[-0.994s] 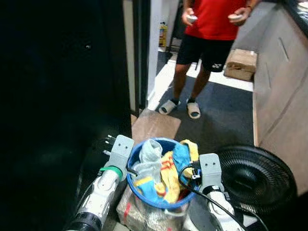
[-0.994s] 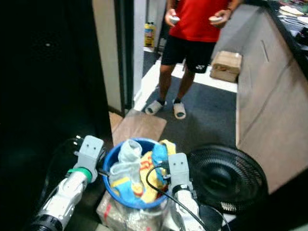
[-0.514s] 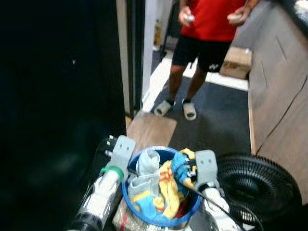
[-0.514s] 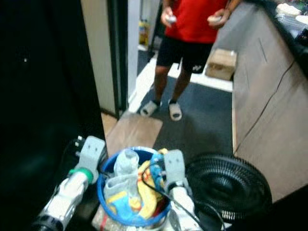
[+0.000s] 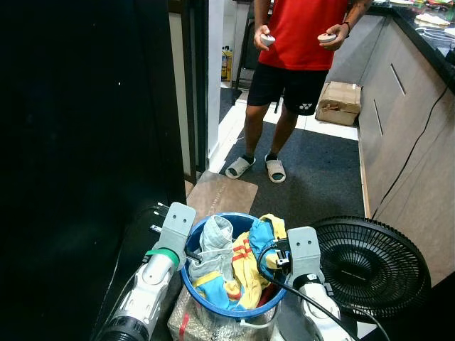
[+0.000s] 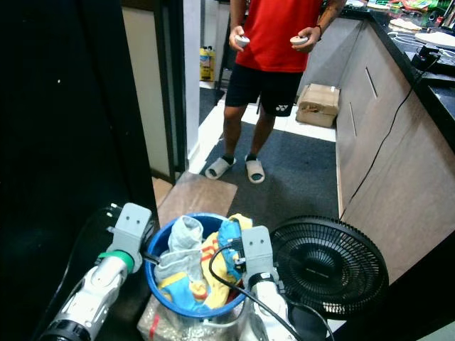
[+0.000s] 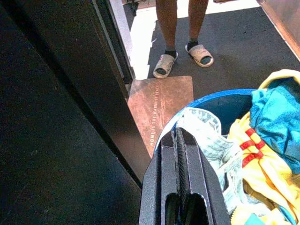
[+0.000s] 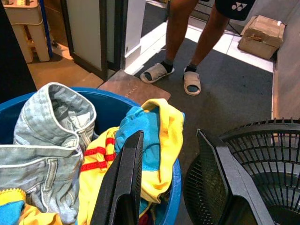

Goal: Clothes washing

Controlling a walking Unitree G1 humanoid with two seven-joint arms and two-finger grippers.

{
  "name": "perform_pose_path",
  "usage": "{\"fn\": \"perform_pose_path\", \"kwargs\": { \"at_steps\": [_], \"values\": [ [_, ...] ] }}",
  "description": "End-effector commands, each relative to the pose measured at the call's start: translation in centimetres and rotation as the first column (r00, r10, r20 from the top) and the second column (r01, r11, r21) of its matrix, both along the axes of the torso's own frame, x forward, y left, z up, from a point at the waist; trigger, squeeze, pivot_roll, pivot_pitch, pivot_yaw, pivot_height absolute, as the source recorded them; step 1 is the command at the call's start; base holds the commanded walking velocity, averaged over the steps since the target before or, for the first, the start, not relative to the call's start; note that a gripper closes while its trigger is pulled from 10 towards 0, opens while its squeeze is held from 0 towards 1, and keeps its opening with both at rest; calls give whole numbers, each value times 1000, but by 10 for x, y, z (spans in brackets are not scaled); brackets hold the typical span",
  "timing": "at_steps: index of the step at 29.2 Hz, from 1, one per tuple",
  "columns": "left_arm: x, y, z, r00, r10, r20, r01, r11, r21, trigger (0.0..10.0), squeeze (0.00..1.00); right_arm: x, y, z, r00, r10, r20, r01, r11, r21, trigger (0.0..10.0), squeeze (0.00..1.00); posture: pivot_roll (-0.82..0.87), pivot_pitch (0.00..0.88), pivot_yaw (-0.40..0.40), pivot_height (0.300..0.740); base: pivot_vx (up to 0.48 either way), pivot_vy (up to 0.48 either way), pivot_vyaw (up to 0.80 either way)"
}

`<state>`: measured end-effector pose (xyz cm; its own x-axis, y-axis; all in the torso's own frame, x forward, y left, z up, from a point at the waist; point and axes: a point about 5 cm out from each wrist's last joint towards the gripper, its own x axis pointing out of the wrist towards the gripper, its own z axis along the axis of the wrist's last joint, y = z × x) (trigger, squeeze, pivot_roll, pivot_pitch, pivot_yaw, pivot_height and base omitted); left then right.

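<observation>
A blue basket sits low in front of me, heaped with clothes: pale denim and a yellow and blue garment. My left gripper is at the basket's left rim, its fingers shut with only a thin slit between them, and the rim meets the tips. At the right rim my right gripper stands open. One of its fingers is inside against the yellow cloth and the other is outside. The basket rests on a box wrapped in clear plastic.
A black floor fan lies just right of the basket. A dark panel walls off the left. A person in slippers stands ahead on grey carpet, holding controllers. A brown doormat, a cardboard box and a counter front are beyond.
The whole picture has shifted and sharpened, so the camera moved. Both grippers keep their places at the basket's rim, and the clothes lie as before.
</observation>
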<state>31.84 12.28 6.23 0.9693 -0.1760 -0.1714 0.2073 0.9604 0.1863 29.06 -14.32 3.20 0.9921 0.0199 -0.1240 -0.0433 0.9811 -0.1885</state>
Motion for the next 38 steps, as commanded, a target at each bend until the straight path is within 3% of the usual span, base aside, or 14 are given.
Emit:
{"fn": "perform_pose_path", "kwargs": {
  "at_steps": [1, 38],
  "values": [
    [-3, -1, -7, 999, -8, -35, 8, 1000, 3, 10000, 0, -2, 0, -1, 1000, 1, -3, -1, 1000, -7, 10000, 0, 8, 0, 37, 740, 0, 0, 0],
    [-2, -24, -1, 995, -92, -26, 91, 996, -19, 10000, 0, 8, 3, 17, 996, 22, 84, -18, 999, -46, 10000, 0, 6, 0, 42, 640, 0, 0, 0]
  ]
}}
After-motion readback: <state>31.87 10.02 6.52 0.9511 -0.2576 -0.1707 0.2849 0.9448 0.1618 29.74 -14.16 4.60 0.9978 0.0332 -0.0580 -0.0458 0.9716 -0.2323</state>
